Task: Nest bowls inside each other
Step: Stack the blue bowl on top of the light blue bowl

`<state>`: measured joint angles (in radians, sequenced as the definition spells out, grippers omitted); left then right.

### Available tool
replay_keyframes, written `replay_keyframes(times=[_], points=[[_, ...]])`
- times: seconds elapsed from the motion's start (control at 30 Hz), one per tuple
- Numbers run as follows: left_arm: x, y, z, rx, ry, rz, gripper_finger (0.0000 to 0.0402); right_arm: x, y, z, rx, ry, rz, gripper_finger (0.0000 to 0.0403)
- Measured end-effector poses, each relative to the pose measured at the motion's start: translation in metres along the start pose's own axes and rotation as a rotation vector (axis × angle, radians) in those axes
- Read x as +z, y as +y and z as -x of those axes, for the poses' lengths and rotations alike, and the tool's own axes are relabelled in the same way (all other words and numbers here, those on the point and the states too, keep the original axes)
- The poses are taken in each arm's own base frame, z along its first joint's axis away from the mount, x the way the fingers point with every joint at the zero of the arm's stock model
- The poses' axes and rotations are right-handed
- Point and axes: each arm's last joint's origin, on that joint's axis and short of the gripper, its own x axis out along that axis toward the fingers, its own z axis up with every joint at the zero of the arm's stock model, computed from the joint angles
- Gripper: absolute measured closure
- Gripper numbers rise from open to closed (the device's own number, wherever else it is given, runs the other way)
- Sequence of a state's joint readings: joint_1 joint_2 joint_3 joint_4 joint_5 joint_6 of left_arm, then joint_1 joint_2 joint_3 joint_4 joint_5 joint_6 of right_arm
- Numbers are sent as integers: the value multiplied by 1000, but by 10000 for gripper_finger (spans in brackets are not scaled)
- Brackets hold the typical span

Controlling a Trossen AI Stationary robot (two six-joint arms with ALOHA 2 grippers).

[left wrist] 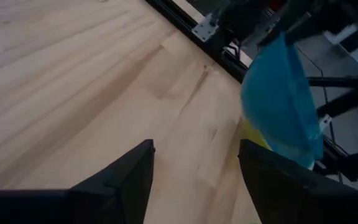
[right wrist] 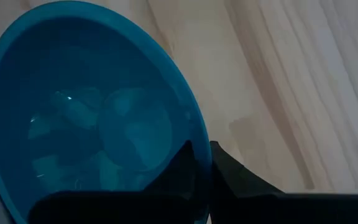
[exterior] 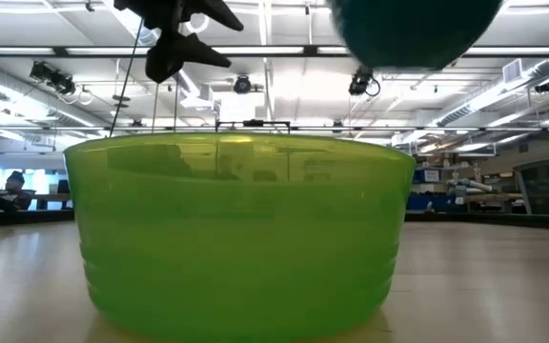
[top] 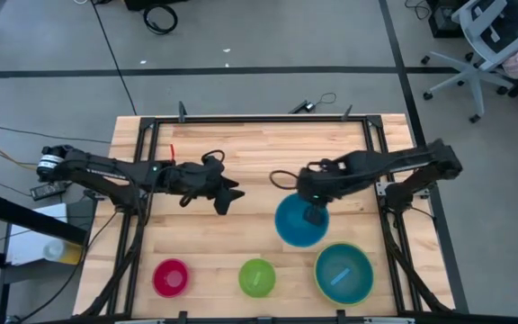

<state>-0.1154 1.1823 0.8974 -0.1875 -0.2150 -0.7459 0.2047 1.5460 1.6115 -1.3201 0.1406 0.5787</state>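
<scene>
My right gripper (top: 313, 214) is shut on the bright cyan-blue bowl (top: 297, 223), which hangs above the table right of centre and shows high up in the low view (exterior: 417, 29). My left gripper (top: 227, 196) stands open and empty over the table's middle, left of that bowl (left wrist: 278, 106). Near the front edge the small red-pink bowl (top: 171, 277) and the small green bowl (top: 257, 277) rest on their bases. At the front right the large lime-green bowl (top: 368, 263) stands with the pale blue bowl (top: 340, 274) inside it. My right gripper pinches the cyan-blue bowl's rim (right wrist: 194, 134), one finger inside the bowl and one outside. The fingers come from above, pointing steeply down. The bowl is lifted clear of the table and hangs tilted below the fingers.
A black metal frame (top: 259, 119) borders the wooden table top along the far and side edges. Bare wood lies under and in front of my left gripper. In the low view the small green bowl (exterior: 241, 229) fills the foreground.
</scene>
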Motion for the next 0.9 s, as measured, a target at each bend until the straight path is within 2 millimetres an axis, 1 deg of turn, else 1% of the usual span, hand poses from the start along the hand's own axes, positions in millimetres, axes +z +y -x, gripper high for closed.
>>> replay_keyframes(times=[0.13, 0.2, 0.27, 0.33, 0.43, 0.57, 0.63, 0.8, 0.9], points=[[-3, -3, 1, -13, 10, -9, 176, -25, 12, 24, 66, -32, 2, 383], [-5, -5, 2, -21, 13, -13, 180, -42, 18, 30, 101, -31, -8, 383], [-6, -7, 2, -27, 17, -13, 183, -59, 24, 31, 128, -25, -12, 383], [-7, -8, 3, -33, 20, -6, 186, -77, 31, 27, 153, -14, 1, 383], [-9, -10, 3, -42, 24, 4, 189, -102, 45, 16, 207, -7, 22, 383], [-11, -11, 1, -36, 37, -27, 189, -129, 63, -1, 285, -5, 38, 383], [-13, -10, -1, -30, 44, -36, 189, -141, 69, -10, 295, 12, 35, 383], [-12, -9, -5, -26, 37, -32, 189, -170, 77, -23, 254, 84, -22, 383], [-12, -10, -5, -32, 36, -33, 189, -182, 78, -28, 233, 87, -61, 383]])
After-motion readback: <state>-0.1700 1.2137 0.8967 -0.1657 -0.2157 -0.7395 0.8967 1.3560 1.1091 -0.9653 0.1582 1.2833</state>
